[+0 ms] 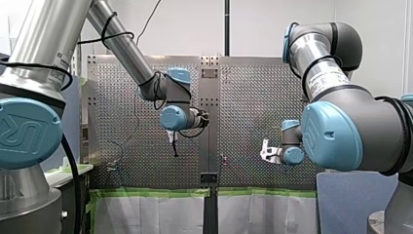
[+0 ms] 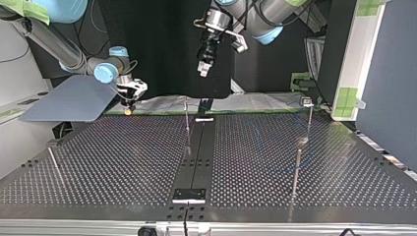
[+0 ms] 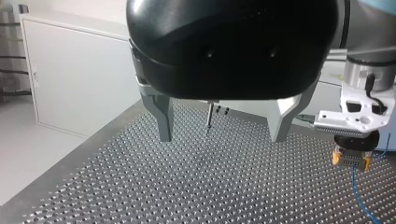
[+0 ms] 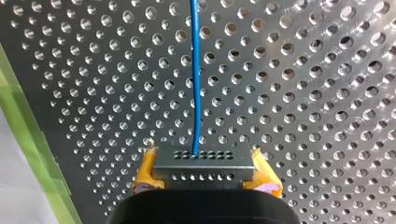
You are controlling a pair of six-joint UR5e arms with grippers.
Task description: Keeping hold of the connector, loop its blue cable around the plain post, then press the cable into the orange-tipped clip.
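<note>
Perforated metal worktop [image 2: 123,162] all round, green tape along the edge nearest the arms. Connector [image 4: 201,162] clamped between the yellow pads [image 4: 145,170] of my right pincer [image 2: 128,109], low over that taped edge at the top view's left. Blue cable [image 4: 195,84] straight out of the connector's face and on ahead of the pincer across the holes, long axis near-straight, no post beside it in the right wrist view. Nearest upright: thin post [image 2: 187,118], toward the top view's middle, apart from the right pincer. Second post with a small head [image 2: 308,110] well apart at that view's right. Orange tip not made out on either. My left pincer [image 3: 224,135] high above the middle, metal fingers [image 3: 164,119] spread wide, nothing between them, touching nothing. Right arm plainly the nearer to the work. Likely next: forward carry of the connector over the worktop, away from the taped edge, grip tight.
</note>
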